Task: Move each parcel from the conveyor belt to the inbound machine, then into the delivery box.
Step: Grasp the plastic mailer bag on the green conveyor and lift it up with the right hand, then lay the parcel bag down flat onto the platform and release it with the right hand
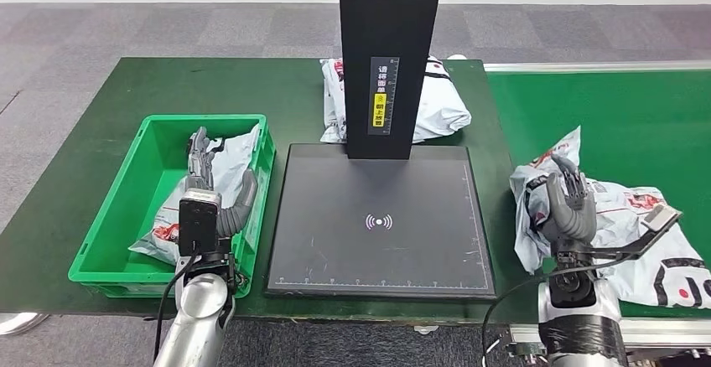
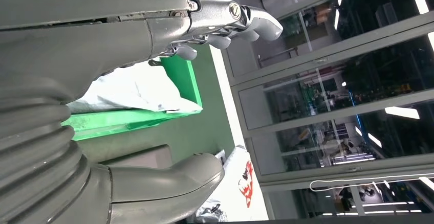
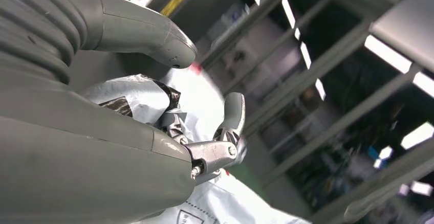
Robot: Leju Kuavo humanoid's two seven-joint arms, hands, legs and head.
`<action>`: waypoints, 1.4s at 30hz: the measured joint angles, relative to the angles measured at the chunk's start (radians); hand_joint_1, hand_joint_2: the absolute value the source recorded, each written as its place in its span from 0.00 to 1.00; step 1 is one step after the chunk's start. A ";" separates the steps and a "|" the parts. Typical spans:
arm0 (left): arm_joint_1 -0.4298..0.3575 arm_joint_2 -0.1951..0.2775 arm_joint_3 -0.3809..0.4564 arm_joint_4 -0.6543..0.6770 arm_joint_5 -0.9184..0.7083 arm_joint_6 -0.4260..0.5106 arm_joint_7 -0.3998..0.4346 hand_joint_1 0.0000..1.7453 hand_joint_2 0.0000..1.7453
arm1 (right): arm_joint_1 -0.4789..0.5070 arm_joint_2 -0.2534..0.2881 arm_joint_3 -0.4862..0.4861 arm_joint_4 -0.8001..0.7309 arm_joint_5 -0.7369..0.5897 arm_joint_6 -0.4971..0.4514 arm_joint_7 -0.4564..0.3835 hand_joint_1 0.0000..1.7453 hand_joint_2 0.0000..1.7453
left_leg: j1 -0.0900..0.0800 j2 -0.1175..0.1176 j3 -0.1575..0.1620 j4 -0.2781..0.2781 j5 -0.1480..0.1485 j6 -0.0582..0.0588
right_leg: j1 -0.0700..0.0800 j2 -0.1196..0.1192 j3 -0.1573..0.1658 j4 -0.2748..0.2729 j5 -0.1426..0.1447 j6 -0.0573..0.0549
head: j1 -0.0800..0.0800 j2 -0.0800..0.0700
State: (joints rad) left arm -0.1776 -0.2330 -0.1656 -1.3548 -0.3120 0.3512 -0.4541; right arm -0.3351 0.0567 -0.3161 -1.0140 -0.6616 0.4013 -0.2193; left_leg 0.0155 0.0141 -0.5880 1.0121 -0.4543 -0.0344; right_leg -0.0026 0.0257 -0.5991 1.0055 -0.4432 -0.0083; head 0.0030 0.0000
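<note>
Left hand (image 1: 204, 184): I see it hanging over the green delivery box (image 1: 109, 216), fingers spread, holding nothing (released).
Boxed parcel (image 1: 230, 159): lying inside that box, under the hand.
Right hand (image 1: 573, 204): fingers curl onto the white parcel (image 1: 637, 224) on the conveyor belt (image 1: 620, 116); I cannot tell whether it truly grips.
Inbound machine (image 1: 381, 224): between box and belt; a third parcel (image 1: 440, 99) lies behind its black column.

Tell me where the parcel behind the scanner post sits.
In the head view, the white parcel lies on the green table behind the black post, left of the conveyor belt.
</note>
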 joint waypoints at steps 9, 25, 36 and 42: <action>0.000 -0.006 -0.005 0.014 0.001 0.010 -0.003 0.00 1.00 | -0.060 0.012 0.130 -0.131 0.011 -0.069 -0.015 1.00 1.00 | -0.003 -0.009 -0.005 0.000 0.002 0.003 | -0.002 -0.009 -0.002 0.000 0.000 0.001 | 0.000 0.000; -0.024 -0.017 -0.027 0.058 0.011 0.029 -0.013 0.00 1.00 | -0.261 0.036 0.308 -0.123 0.044 -0.144 0.023 1.00 1.00 | -0.005 -0.015 -0.009 0.000 0.005 0.006 | -0.002 -0.015 -0.003 0.000 0.000 0.001 | 0.000 0.000; -0.037 -0.025 -0.028 0.073 0.023 0.060 -0.019 0.00 1.00 | -0.403 0.123 0.497 0.038 0.113 -0.192 0.079 0.49 0.75 | -0.005 -0.015 -0.010 0.000 0.006 0.005 | -0.002 -0.015 -0.005 0.001 0.000 0.002 | 0.000 0.000; -0.054 -0.020 -0.023 0.085 0.054 0.097 -0.035 0.00 1.00 | -0.436 0.185 0.660 0.255 0.188 -0.135 0.155 0.00 0.00 | -0.005 -0.016 -0.010 0.000 0.007 0.005 | -0.002 -0.016 -0.005 0.001 0.000 0.001 | 0.000 0.000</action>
State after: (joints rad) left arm -0.2316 -0.2525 -0.1886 -1.2696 -0.2583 0.4482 -0.4890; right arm -0.7709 0.2415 0.3440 -0.7594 -0.4738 0.2668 -0.0644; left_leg 0.0102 -0.0016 -0.5977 1.0119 -0.4478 -0.0296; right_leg -0.0045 0.0100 -0.6037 1.0065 -0.4430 -0.0069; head 0.0027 -0.0001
